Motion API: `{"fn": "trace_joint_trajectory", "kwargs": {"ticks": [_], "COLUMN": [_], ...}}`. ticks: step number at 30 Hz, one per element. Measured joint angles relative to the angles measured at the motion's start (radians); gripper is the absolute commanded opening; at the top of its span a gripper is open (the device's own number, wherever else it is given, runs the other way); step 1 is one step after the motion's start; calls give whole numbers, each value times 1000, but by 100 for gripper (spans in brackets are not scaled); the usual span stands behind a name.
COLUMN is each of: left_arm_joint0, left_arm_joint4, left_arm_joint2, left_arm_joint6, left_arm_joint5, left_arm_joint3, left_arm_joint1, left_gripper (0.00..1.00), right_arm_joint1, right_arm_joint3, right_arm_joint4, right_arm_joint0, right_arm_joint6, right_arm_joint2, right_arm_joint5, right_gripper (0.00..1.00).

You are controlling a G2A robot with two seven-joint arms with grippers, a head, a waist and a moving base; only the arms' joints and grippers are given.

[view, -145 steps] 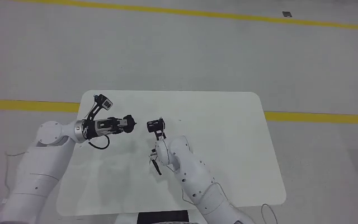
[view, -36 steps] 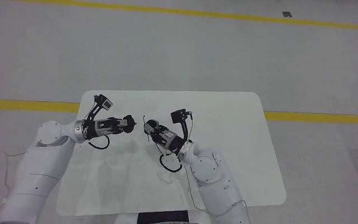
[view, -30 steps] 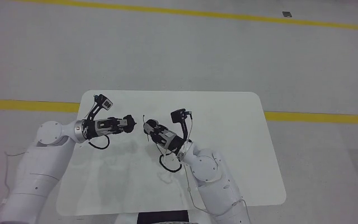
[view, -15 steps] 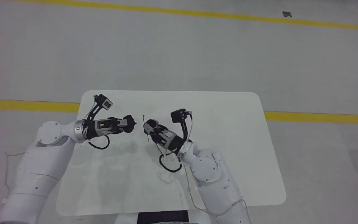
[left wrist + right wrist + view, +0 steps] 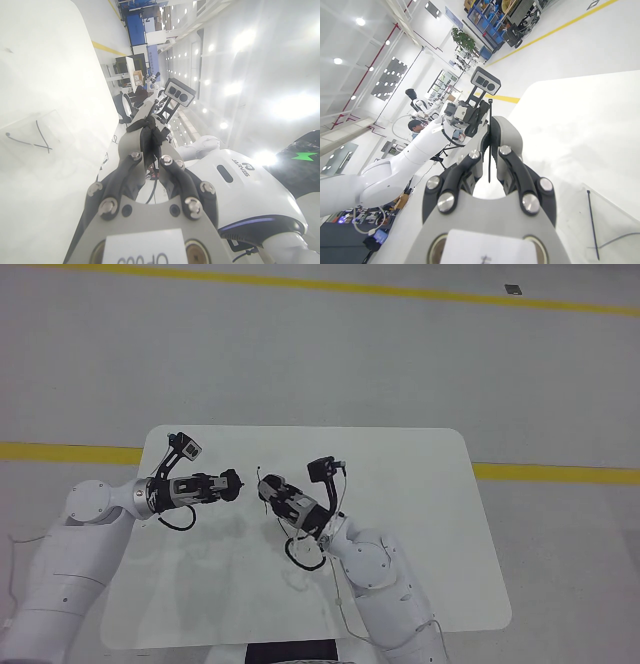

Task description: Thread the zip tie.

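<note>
Two grippers face each other above the left half of a white, round-cornered table [image 5: 420, 464], close together but not touching. The right gripper [image 5: 490, 125] is clamped on a thin black plastic zip tie [image 5: 489, 165], which runs lengthwise between its grey fingers. The tie's square head pokes out past the fingertips towards the back of the table, and its pointed tail hangs free in the gap near the palm.

From above, the exposed head end of the tie sits in the small space between the two tools. Its long axis runs roughly front to back, across the line to the other gripper. The left gripper's fingers [image 5: 130, 147] look pressed together, with something small and black pinched between them, though it cannot be told what it is.

The left gripper is not free, as it holds something too. By this reading, the coming move turns on lining up that head with the left fingertips across the short gap.

Spare black zip ties [image 5: 592, 220] lie flat on a clear plastic sheet [image 5: 615, 212] on the table, well apart from the held tie. A white label [image 5: 143, 246] at the base of each gripper carries dark print, which the frame edge cuts off so it cannot be read in full.
</note>
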Motion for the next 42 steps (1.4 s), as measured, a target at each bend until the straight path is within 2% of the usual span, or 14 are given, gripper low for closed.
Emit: {"fn": "trace_joint_trajectory", "kwargs": {"ticks": [5,10,21,23,35,38,42], "left_arm_joint0": [0,0,0,0,0,0,0], "left_arm_joint4": [0,0,0,0,0,0,0], "left_arm_joint2": [0,0,0,0,0,0,0], "left_arm_joint6": [0,0,0,0,0,0,0], "left_arm_joint5": [0,0,0,0,0,0,0], "left_arm_joint3": [0,0,0,0,0,0,0], "left_arm_joint1": [0,0,0,0,0,0,0], "left_gripper": [0,0,0,0,0,0,0], "right_arm_joint1": [25,70,192,206,206,209,220], "right_arm_joint3": [-27,-53,-15,-10,-17,-9,37], "right_arm_joint4": [15,-22,-163,-178,-183,-217,-258], "right_arm_joint0": [12,35,115,128,130,147,201], "right_arm_joint6": [-44,-116,-438,-474,-492,-571,-694], "right_arm_joint2": [-19,-79,-248,-268,-273,-302,-364], "right_arm_joint5": [0,0,0,0,0,0,0], "right_gripper": [0,0,0,0,0,0,0]}}
